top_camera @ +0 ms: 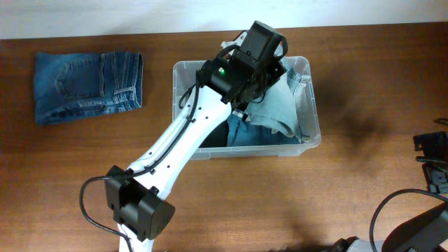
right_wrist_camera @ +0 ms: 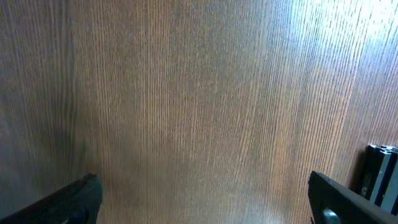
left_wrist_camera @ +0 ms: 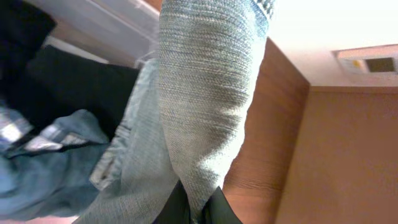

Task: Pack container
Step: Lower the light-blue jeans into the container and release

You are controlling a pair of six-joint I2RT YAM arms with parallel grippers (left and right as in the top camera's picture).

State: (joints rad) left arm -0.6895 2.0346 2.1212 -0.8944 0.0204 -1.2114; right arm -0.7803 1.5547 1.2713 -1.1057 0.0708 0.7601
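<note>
The left gripper [left_wrist_camera: 196, 210], clamped on a fold of the pale jeans [left_wrist_camera: 205, 93], hangs directly above the container [top_camera: 313, 143], whose long axis runs side to side at mid-table, while the right gripper [right_wrist_camera: 202, 208], wide open and holding nothing, sits well apart over the table [right_wrist_camera: 186, 93].

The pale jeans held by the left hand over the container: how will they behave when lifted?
Probably floppy: the pale jeans hang folded from the left hand. Their coarse weave likely grips well. Loose ends may drag over the darker clothes in the container.
</note>
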